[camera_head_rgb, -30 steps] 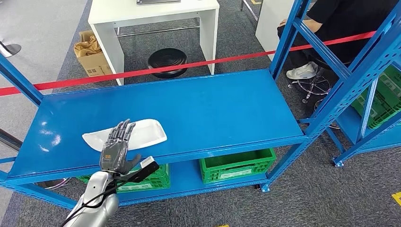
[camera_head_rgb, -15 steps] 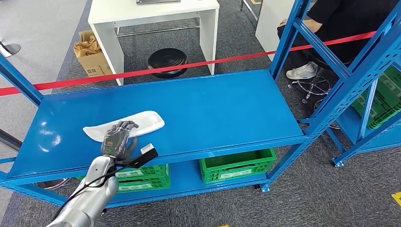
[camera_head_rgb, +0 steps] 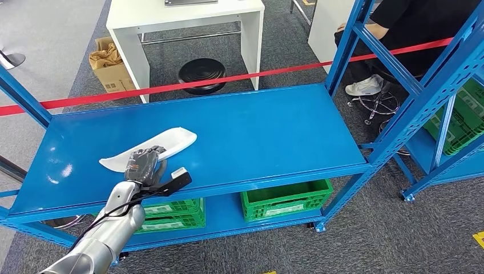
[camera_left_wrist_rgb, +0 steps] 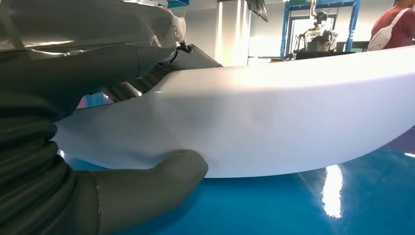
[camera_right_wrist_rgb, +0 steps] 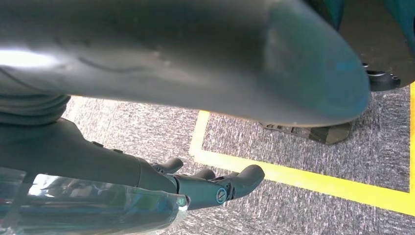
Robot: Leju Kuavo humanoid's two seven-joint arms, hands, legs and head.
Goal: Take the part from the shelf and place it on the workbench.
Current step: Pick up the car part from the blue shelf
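One white part [camera_head_rgb: 149, 149] sits at 8 o'clock on your blue shelf [camera_head_rgb: 257, 131], far end tilted up. Left robot hand [camera_head_rgb: 142, 165] grips its near edge, thumb [camera_left_wrist_rgb: 147, 188] underneath. Right robot hand [camera_right_wrist_rgb: 210, 188] hangs over carpet, fingers loosely extended, holding nothing.

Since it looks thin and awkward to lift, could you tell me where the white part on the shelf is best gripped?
Probably at its near long edge, from the robot's side. The white part is a long, shallow piece lying near the front of the blue shelf, and the left hand already grips it there, thumb under and fingers over.
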